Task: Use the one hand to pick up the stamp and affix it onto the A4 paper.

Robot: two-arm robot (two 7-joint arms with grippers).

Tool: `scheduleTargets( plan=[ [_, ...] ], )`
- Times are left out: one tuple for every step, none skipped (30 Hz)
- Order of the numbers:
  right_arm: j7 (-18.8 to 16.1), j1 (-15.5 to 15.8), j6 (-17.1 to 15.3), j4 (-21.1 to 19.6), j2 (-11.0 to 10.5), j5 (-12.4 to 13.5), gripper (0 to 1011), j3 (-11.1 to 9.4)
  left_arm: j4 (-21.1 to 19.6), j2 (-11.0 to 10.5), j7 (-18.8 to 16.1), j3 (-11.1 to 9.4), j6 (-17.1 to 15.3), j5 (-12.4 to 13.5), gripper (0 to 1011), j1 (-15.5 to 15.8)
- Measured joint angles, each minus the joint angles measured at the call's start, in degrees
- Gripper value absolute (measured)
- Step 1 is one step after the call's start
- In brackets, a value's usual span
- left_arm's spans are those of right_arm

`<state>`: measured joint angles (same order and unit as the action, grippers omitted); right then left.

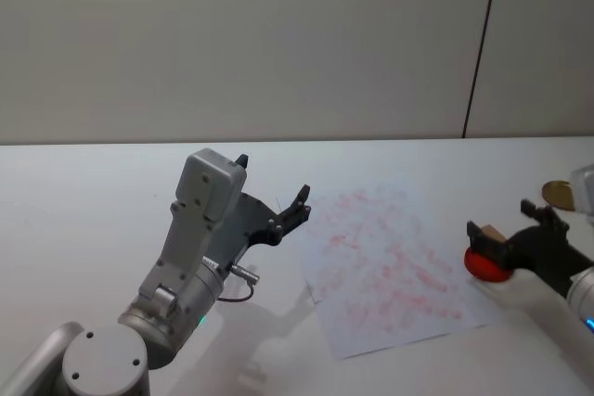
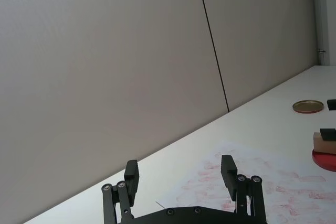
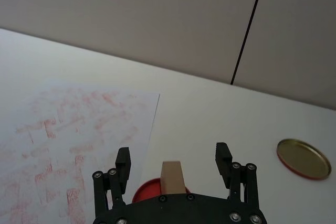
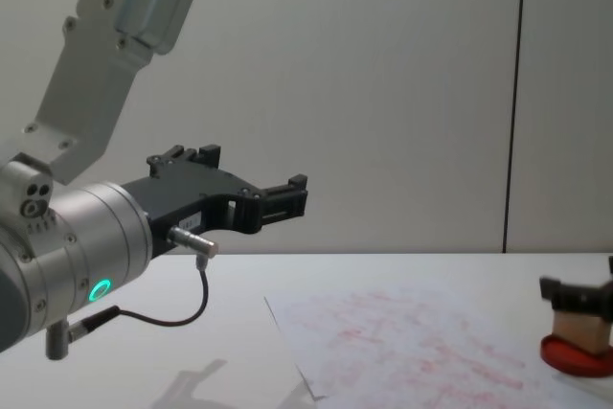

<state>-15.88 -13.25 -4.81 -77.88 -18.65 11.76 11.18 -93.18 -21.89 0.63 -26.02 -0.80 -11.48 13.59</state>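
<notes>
The black two-jawed left gripper (image 1: pixel 273 199) on its silver wrist hangs in the air just left of the large white A4 paper (image 1: pixel 390 266) with its pink-red smudges, jaws spread and holding nothing. Further right, the black right gripper (image 1: pixel 510 229) – the hand doing the job – sits low past the sheet's right edge, jaws apart around the small light-tan wooden stamp block (image 3: pixel 172 177), which stands on a flat round red disc (image 1: pixel 486 264). A round brass-coloured lid (image 3: pixel 304 158) lies beyond.
</notes>
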Motion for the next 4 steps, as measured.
scheduleTargets(
  plan=[
    [0.1, 0.1, 0.1, -0.4, -0.1, 0.0, 997, 0.0, 0.0, 0.0, 0.0, 0.0, 0.0, 0.0, 993, 0.0],
    [0.5, 0.4, 0.2, -1.5, -0.2, 0.1, 1001, -0.1, 0.0, 0.0, 0.0, 0.0, 0.0, 0.0, 993, 0.0],
    [0.6, 0.5, 0.3, -2.0, -0.2, 0.2, 1001, -0.2, 0.0, 0.0, 0.0, 0.0, 0.0, 0.0, 993, 0.0],
    [0.8, 0.6, 0.3, -2.4, -0.2, 0.2, 1001, -0.2, 0.0, 0.0, 0.0, 0.0, 0.0, 0.0, 993, 0.0]
  ],
)
